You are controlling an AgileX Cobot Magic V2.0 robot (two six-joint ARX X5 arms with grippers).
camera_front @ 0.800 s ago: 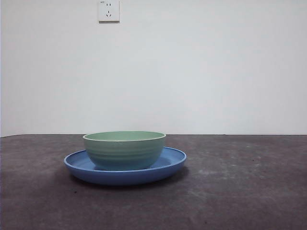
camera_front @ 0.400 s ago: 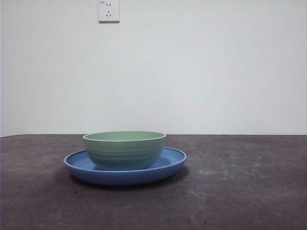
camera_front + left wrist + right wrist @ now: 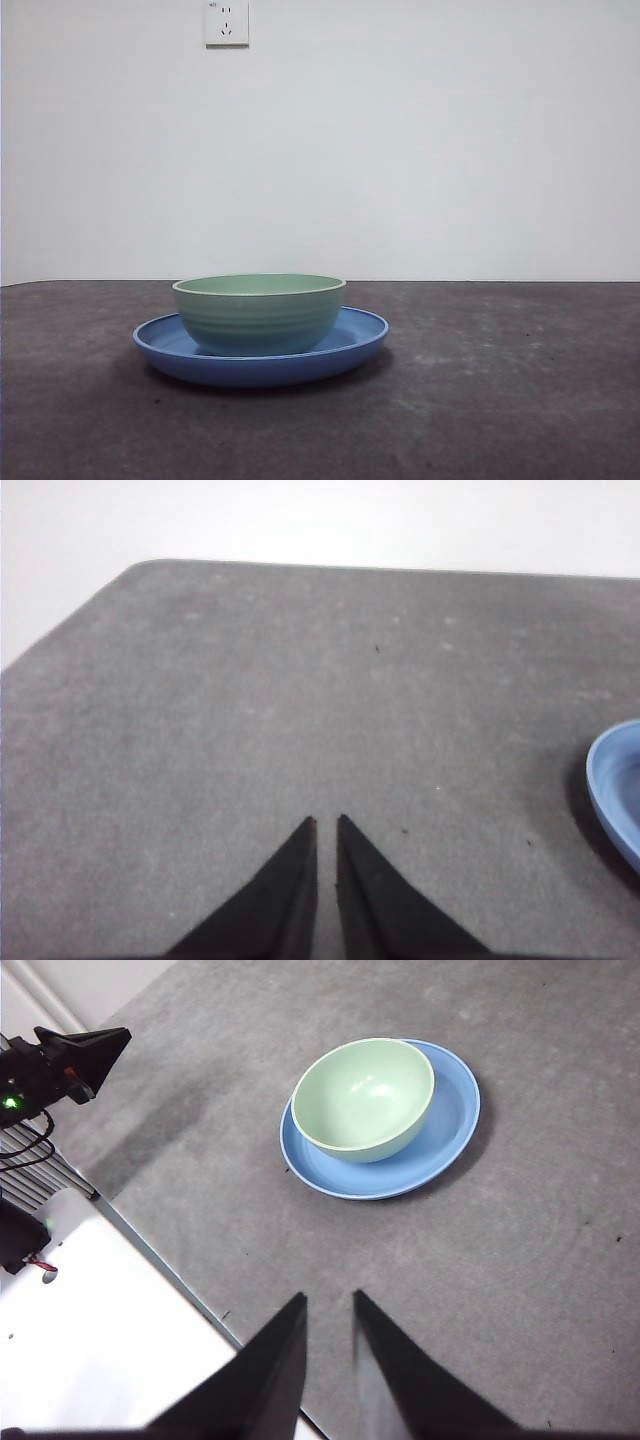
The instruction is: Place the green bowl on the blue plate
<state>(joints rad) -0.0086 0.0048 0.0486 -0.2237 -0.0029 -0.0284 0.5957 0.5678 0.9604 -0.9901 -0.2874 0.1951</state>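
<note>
Pale sage-green round ceramic bowl point(image 3: 260, 313), upright, seated inside wide glossy blue round plate point(image 3: 362, 337), lower left of centre in front view; offset toward one side of plate in right wrist view. Both on dark grey table point(image 3: 500, 390). Left gripper point(image 3: 326, 826) nearly closed, empty, well apart. Right gripper point(image 3: 329, 1301) slightly parted, empty, high above table.

The left gripper point(image 3: 326, 825) has two matte black, wedge-shaped jaws tapering to sharp tips. The right gripper point(image 3: 330, 1302) has the same black, pointed, smooth-faced jaws.
</note>
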